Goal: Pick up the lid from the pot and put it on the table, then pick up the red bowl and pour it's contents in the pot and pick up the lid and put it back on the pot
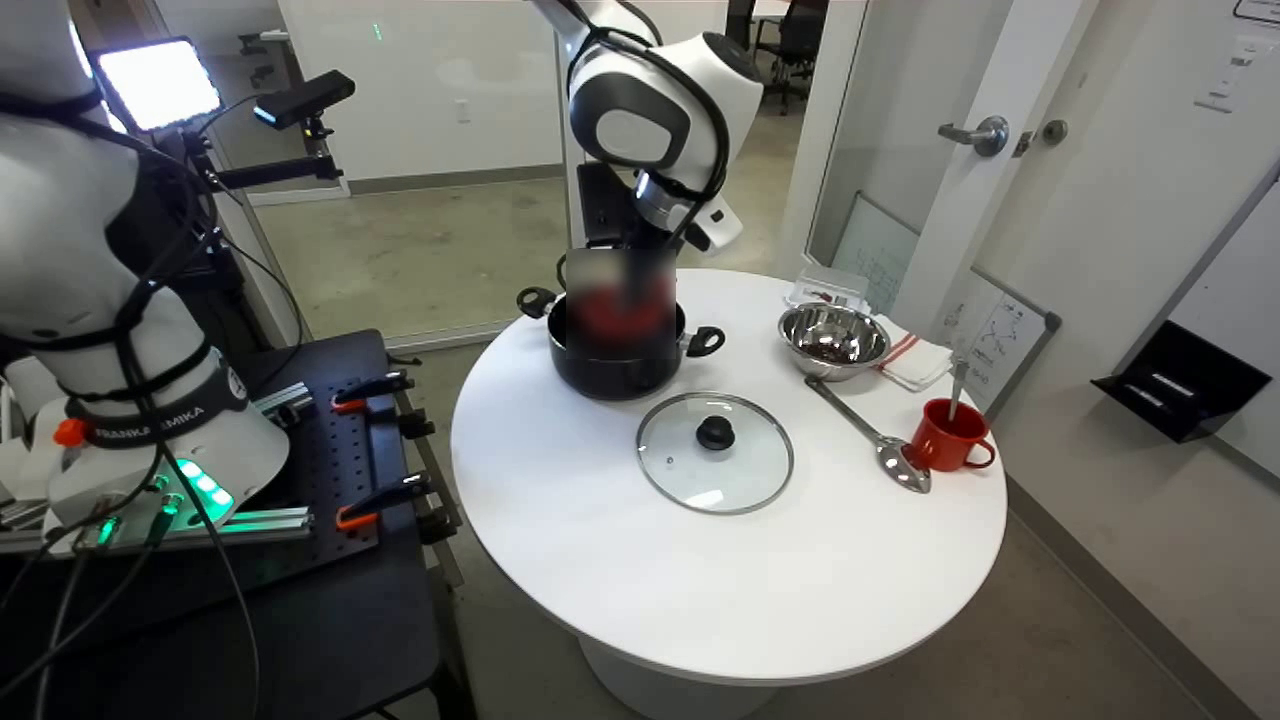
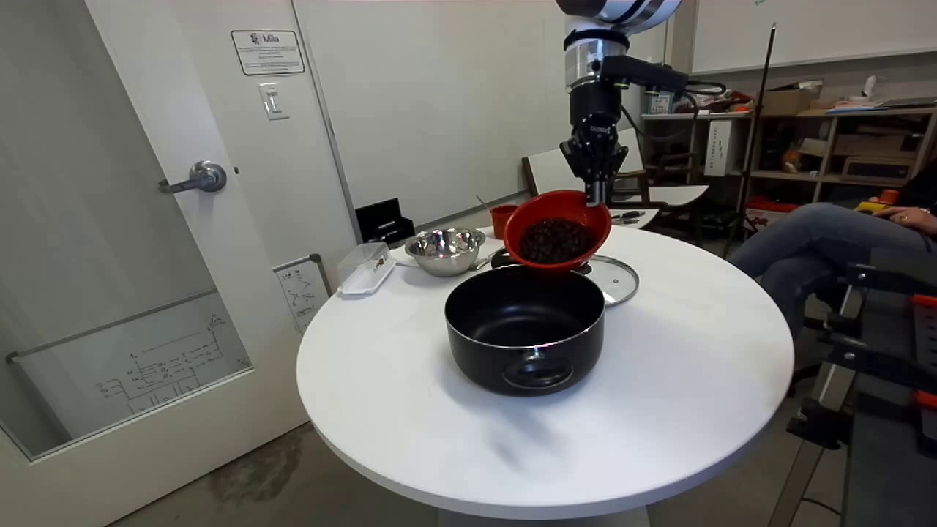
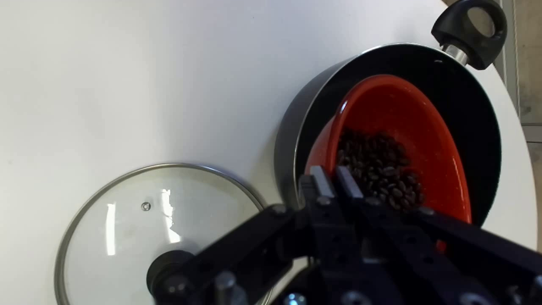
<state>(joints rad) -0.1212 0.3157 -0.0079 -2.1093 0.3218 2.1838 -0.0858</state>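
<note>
Red bowl (image 3: 417, 123) leans tilted, glossy (dark beans (image 3: 381, 169) inside).

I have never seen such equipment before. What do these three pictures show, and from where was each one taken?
You see a robot arm; its gripper works like a two-fingered hand. Two pictures are taken from outside the robot, the close one from its wrist. The gripper pinches the rim of a red bowl of dark beans, tilted above a black pot. The round white table also carries, among other things, a glass lid, a steel bowl, a spoon and a red mug.
</note>
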